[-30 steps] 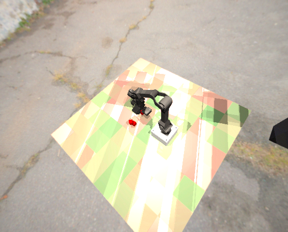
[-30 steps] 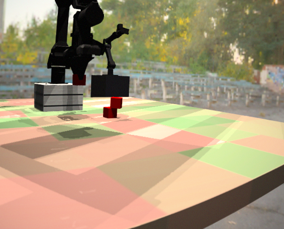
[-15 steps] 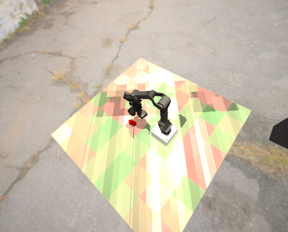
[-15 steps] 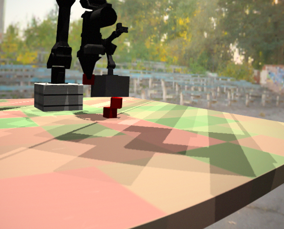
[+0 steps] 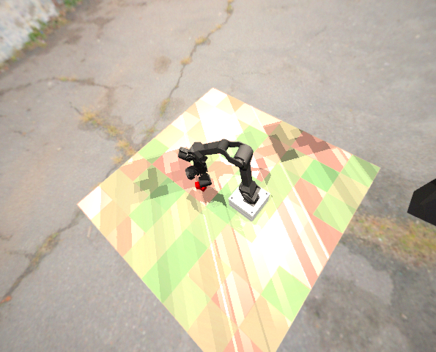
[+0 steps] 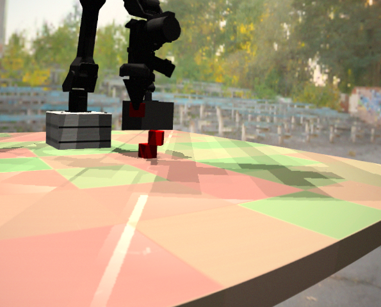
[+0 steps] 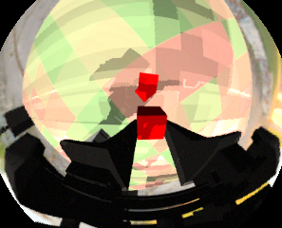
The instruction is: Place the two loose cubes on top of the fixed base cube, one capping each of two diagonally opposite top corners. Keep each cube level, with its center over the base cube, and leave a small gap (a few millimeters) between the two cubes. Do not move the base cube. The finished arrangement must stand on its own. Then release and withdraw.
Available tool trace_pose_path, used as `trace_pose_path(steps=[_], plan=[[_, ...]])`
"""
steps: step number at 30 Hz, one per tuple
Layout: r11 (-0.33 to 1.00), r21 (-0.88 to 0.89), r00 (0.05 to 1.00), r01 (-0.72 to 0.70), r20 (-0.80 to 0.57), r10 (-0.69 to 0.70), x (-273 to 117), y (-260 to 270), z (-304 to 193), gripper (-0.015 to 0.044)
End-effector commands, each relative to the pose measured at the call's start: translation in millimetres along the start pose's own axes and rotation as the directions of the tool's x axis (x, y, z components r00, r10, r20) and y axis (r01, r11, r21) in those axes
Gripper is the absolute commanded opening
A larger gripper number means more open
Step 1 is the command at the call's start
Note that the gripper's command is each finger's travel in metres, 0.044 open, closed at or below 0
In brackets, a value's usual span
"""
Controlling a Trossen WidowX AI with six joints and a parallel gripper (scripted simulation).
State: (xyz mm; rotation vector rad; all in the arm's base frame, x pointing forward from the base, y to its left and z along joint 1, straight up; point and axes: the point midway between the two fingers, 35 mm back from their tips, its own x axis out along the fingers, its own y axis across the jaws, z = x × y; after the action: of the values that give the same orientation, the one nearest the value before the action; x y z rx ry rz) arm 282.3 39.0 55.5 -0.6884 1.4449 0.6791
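The base cube [image 6: 145,151] [image 7: 142,94] is red and sits on the table. A red cube [image 6: 156,137] [image 7: 149,80] rests on it, offset over one top corner and overhanging; it looks level. Both show small in the top view, partly beneath the gripper. My gripper [image 6: 136,107] [image 7: 149,122] is shut on the other loose red cube [image 6: 140,113] [image 7: 152,130], with a finger on each side of it. The held cube hangs in the air, higher than the resting cube and to its left in the exterior view. The held cube cannot be told apart in the top view.
The arm's white-grey base block [image 5: 244,207] [image 6: 77,133] stands on the patterned table [image 5: 179,257] [image 6: 190,228]. A dark box [image 6: 159,115] shows behind the held cube in the exterior view. Another dark block [image 5: 434,204] is at the right edge of the top view.
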Motion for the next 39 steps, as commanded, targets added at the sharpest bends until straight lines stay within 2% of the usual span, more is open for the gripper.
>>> trace_pose_path(steps=[1, 7, 17, 28, 39], plan=[[0.997, 0.073, 1.0, 0.003, 0.006, -0.003, 0.9, 3.2, 9.4, 0.0105], [0.997, 0.078, 1.0, 0.003, 0.006, -0.003, 3.0, 3.5, 9.9, 0.0105], [0.996, 0.085, 1.0, 0.002, 0.006, -0.003, 31.1, 4.7, 8.7, 0.0105], [0.996, 0.084, 1.0, 0.002, 0.006, -0.003, 33.1, 4.6, 8.8, 0.0105], [0.997, 0.08, 1.0, 0.002, 0.006, -0.003, 58.1, 3.6, 10.0, 0.0105]])
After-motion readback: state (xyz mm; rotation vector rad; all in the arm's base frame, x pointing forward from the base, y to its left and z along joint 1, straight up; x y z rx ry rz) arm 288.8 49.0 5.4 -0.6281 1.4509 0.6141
